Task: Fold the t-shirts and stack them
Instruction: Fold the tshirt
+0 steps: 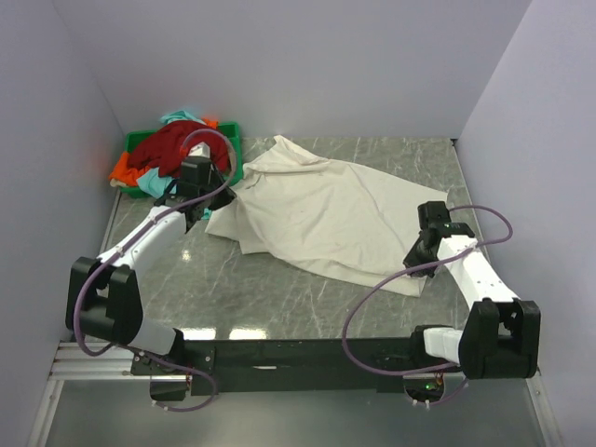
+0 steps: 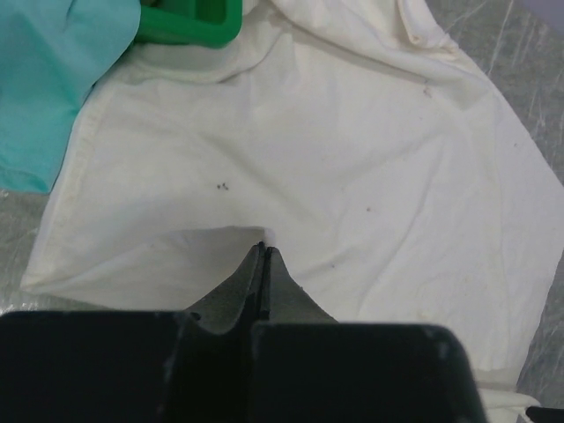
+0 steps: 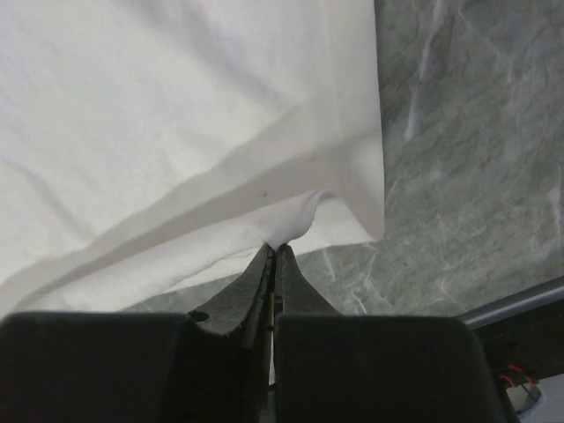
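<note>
1. Closest to the lens in the right wrist view, the right gripper (image 3: 275, 250) has its two black fingers pressed tight on a small pucker of the cream-white t-shirt (image 3: 176, 115). The pinch is just beside the hem corner, which lies on the grey marble table (image 3: 467, 176).
2. In the left wrist view the left gripper (image 2: 264, 250) is clenched as well. The shirt's edge tents up to its tips, so it too is pinching that cloth.
3. Only the left wrist view shows up close a teal t-shirt (image 2: 53, 79) lying just beside the cream one. It also shows a corner of the green bin (image 2: 194, 25) sitting against the cream cloth's far edge.
4. Only the overhead view shows the whole cream shirt. It is spread, wrinkled, across the middle of the table, with one arm at its left edge and the other near its near-right corner.
5. The overhead view also places the bin in the far-left corner. A dark red t-shirt (image 1: 172, 144) is heaped on top and an orange t-shirt (image 1: 121, 170) spills over its left side.
6. From overhead the wrists hide the pinches themselves.
</note>
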Robot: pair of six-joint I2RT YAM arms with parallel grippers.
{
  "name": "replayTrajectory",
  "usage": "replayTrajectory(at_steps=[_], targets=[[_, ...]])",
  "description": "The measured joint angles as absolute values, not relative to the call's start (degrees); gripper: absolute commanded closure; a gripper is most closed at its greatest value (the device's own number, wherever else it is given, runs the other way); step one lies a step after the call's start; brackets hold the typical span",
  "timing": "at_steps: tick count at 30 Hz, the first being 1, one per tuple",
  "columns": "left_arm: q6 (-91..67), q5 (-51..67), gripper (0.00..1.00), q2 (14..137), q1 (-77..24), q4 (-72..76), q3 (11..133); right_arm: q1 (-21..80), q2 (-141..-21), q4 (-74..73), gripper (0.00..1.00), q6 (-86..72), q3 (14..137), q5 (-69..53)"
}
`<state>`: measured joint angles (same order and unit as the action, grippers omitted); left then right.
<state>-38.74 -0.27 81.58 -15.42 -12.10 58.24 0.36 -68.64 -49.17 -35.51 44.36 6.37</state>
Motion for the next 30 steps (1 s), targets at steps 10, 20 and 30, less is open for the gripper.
replayTrajectory(at_steps=[10, 20, 30], targets=[[-38.6, 3.4, 1.00, 89.0, -14.3, -9.8, 64.3, -5.1, -71.7, -47.5, 1.00, -32.7, 46.7, 6.3], [-38.4, 5.4, 1.00, 95.5, -14.1, -8.6, 72.1, -9.0, -72.7, -47.0, 1.00, -31.0, 49.0, 6.4], [-37.2, 6.9, 1.00, 103.0, -14.1, -8.3, 78.2, -10.8, -76.4, -46.5, 1.00, -30.1, 52.8, 6.3]])
